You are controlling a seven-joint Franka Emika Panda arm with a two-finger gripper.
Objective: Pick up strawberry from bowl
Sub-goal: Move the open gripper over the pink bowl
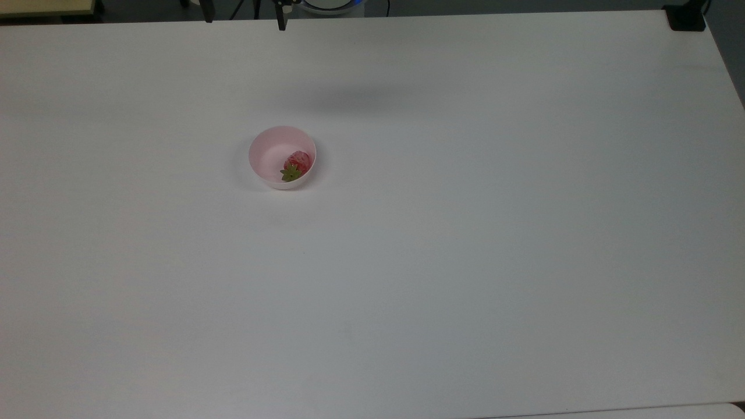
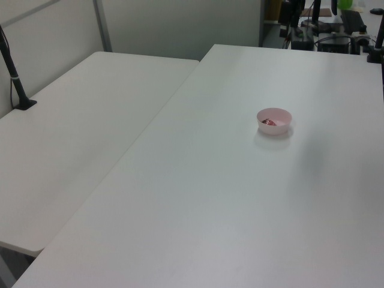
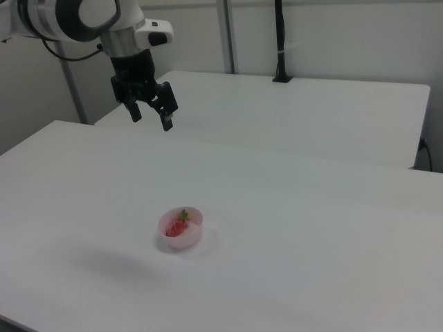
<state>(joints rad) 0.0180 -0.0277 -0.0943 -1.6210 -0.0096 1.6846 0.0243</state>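
The white table (image 1: 465,262) was seen steeply from above in the top view. It was viewed obliquely from opposite sides in the left and right views; the pink bowl (image 1: 282,157) was shared.

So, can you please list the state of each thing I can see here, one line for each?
strawberry: lying inside the bowl, green cap toward the top view's bottom, not gripped.
bowl: upright on the table, holding the strawberry.
end effector: open, empty, raised high above the table, away from the bowl.
table: white, carrying the bowl.
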